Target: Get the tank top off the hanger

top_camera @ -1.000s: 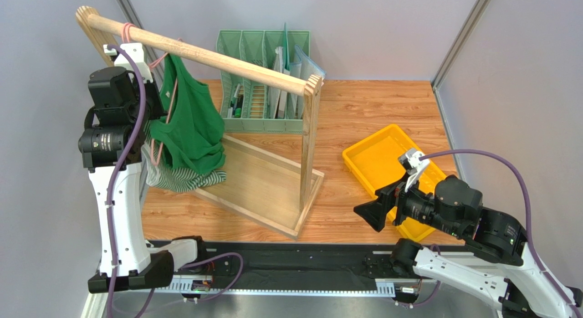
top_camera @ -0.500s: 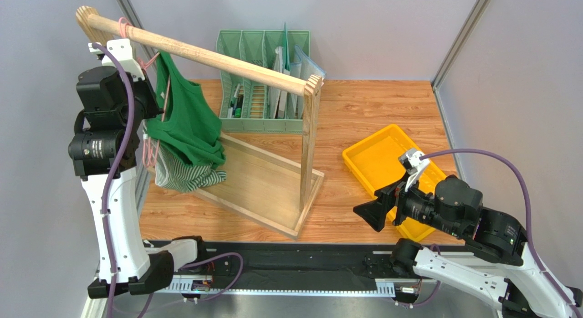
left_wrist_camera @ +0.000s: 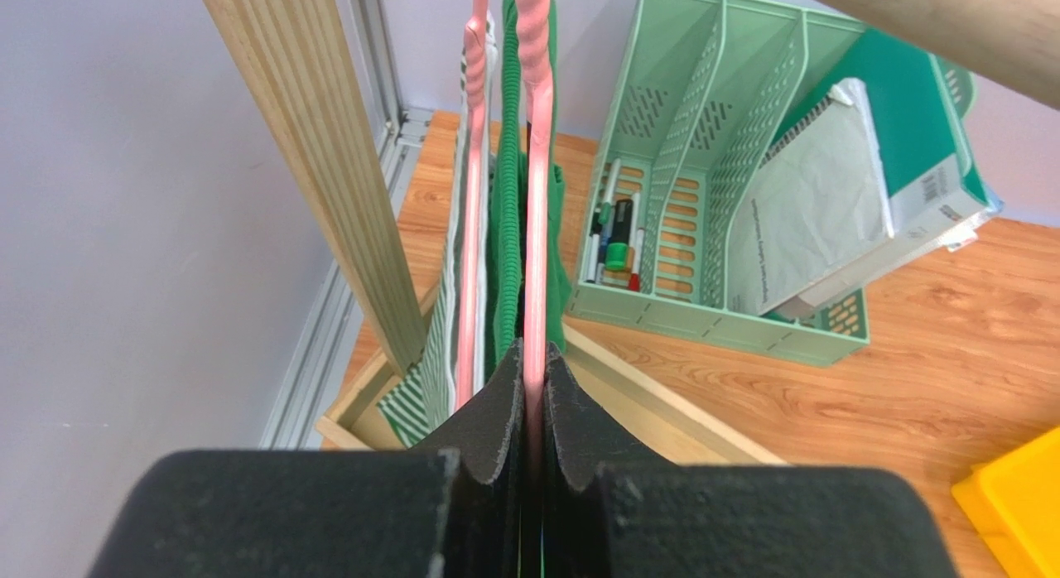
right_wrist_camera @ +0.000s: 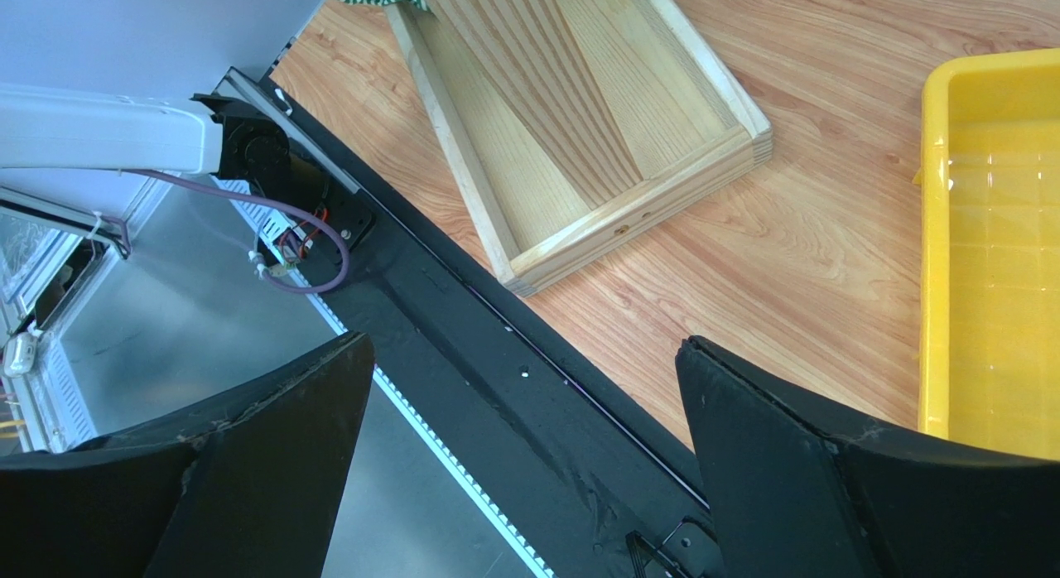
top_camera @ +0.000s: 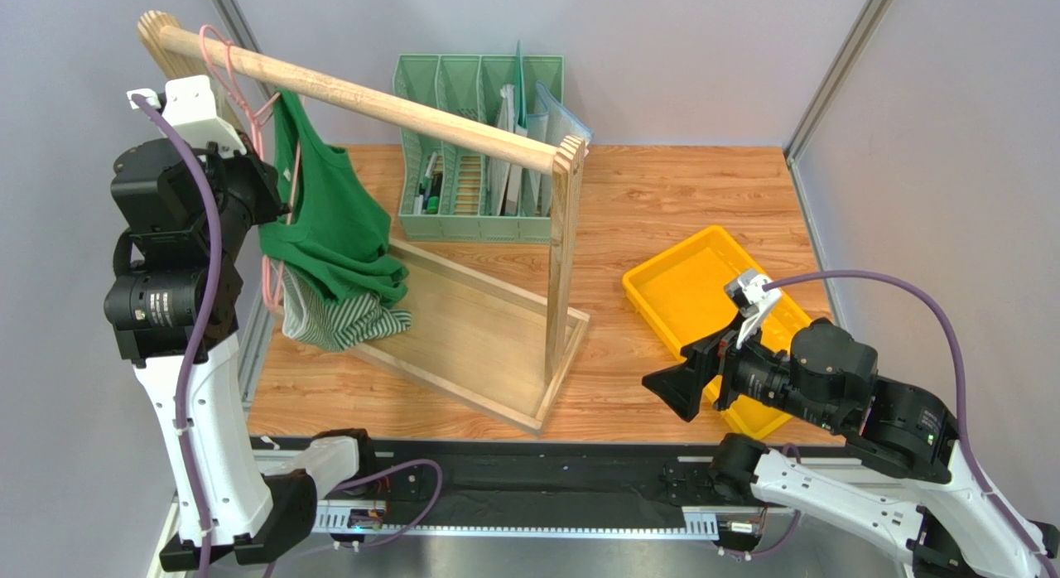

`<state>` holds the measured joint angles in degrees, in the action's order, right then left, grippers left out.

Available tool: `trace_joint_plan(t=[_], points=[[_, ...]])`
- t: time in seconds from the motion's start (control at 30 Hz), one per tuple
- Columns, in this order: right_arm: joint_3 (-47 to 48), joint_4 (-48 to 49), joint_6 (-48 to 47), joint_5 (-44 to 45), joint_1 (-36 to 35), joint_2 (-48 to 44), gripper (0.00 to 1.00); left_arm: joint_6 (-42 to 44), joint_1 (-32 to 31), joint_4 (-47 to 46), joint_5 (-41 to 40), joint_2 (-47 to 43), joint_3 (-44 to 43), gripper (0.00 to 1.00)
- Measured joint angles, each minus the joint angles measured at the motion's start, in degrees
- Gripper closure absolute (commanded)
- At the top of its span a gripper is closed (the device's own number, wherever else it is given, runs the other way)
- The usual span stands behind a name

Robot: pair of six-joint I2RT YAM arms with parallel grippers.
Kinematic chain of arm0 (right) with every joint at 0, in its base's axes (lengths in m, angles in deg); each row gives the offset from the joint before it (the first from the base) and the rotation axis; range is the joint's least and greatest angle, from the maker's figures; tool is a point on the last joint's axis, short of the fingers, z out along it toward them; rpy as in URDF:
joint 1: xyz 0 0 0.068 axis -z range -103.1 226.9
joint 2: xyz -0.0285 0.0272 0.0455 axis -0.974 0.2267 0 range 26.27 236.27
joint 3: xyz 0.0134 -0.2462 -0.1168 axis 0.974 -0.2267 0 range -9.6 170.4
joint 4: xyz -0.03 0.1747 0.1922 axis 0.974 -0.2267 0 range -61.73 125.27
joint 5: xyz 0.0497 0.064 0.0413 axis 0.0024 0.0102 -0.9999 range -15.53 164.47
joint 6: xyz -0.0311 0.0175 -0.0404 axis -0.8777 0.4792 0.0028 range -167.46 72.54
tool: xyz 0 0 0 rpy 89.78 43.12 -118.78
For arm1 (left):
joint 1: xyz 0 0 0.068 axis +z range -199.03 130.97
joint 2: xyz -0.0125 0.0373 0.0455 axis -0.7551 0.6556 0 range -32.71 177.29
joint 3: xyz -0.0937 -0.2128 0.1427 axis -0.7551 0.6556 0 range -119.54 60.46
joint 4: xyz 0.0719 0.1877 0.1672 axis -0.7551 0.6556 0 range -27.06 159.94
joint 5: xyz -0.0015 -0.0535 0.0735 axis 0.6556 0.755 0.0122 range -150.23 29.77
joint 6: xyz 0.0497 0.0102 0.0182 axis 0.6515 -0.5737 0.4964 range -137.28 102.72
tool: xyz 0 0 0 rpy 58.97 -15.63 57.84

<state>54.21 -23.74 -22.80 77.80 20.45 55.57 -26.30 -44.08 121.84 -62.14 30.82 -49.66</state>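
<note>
A green tank top [top_camera: 334, 218] hangs on a pink hanger [top_camera: 258, 131] hooked over the wooden rail [top_camera: 373, 101] near its left end. A green-and-white striped garment [top_camera: 336, 320] hangs below it on a second pink hanger [left_wrist_camera: 473, 193]. My left gripper [top_camera: 268, 196] is shut on the pink hanger's arm [left_wrist_camera: 535, 205], with the green top [left_wrist_camera: 508, 218] right beside the jaws. My right gripper [top_camera: 678, 386] is open and empty, high over the table at the near right, beside the yellow tray.
The wooden rack's base board [top_camera: 479, 323] and right post [top_camera: 562, 249] stand mid-table. A green file organiser [top_camera: 479, 150] with papers sits behind it. A yellow tray [top_camera: 697, 292] lies at the right. The rack's left post [left_wrist_camera: 324, 168] is close to my left gripper.
My left arm has moved left and up, pulling the pink hanger and green tank top toward the rail's left end. The right arm has not moved.
</note>
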Motion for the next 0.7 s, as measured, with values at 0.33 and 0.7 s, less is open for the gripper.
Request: trace_joint_plan(t=[0.33, 0.7], points=[[0.0, 0.0, 0.0, 0.0, 0.0, 0.0, 0.0, -2.5, 0.0, 0.0, 5.1, -4.0, 0.2, 1.0], [0.0, 0.0, -0.9, -0.6, 0.0, 0.0, 0.0, -6.2, 0.0, 0.0, 15.9, -16.2, 9.3, 1.0]])
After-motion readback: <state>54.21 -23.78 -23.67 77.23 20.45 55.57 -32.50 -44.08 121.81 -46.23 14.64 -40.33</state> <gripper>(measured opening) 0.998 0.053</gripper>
